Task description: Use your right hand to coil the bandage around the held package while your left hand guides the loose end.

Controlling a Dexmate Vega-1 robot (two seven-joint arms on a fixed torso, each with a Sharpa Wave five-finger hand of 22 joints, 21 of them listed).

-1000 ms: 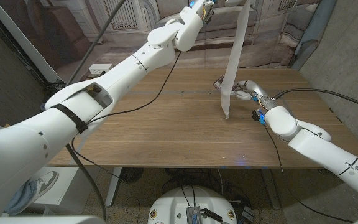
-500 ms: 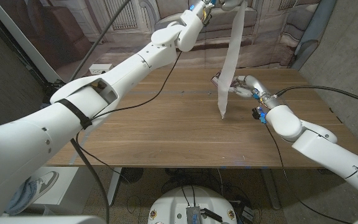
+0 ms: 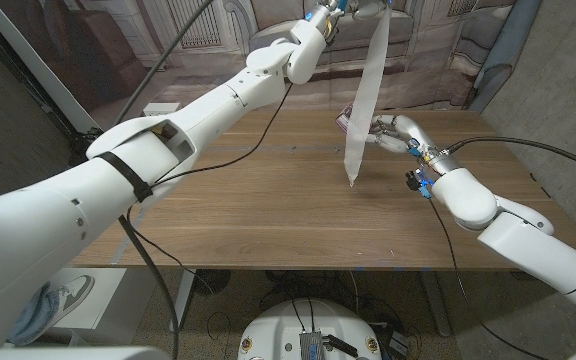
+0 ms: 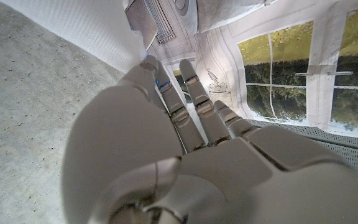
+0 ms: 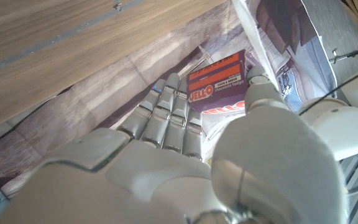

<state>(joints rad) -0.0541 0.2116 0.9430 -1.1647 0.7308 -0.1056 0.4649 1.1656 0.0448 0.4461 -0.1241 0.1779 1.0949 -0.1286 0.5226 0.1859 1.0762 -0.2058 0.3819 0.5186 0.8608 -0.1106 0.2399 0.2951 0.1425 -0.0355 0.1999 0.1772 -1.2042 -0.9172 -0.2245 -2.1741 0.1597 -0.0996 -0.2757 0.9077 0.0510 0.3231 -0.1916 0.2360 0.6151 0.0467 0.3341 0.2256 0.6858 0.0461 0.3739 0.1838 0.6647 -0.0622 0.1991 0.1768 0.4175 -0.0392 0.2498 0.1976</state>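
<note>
I see my left arm stretched far up and forward, and its left hand grips the upper end of the white bandage, which hangs down as a long strip with its free tip just above the wooden table. My right hand reaches forward over the far side of the table, beside the strip. Its fingers and thumb close around the purple Jello package.

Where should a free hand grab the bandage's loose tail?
Probably just above the free lower end of the bandage, pinching its flat faces from the open table side. It hangs as a thin flat strip from the raised left hand, past the Jell-O package in the right hand.
</note>
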